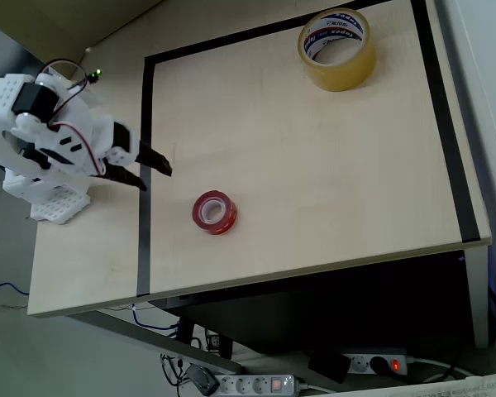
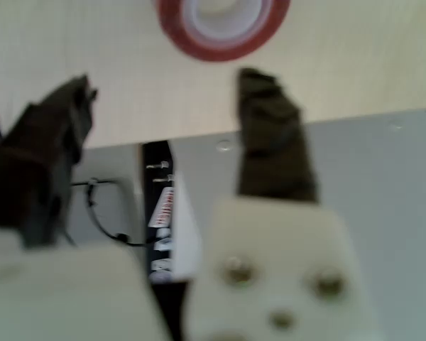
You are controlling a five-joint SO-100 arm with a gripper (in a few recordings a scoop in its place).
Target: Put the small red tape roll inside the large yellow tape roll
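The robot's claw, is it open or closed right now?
Open. The gripper has its two dark fingers spread apart with nothing between them, short of the small red tape roll.

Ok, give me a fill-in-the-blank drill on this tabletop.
1. The gripper is ____, holding nothing.
2. The red roll lies flat on the ____.
3. In the overhead view, the yellow roll sits near the table's top-____ corner.
4. The hole of the yellow roll is ____.

Missing words: open; table; right; empty

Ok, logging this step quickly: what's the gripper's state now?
Gripper: open, holding nothing, short of the small red tape roll.
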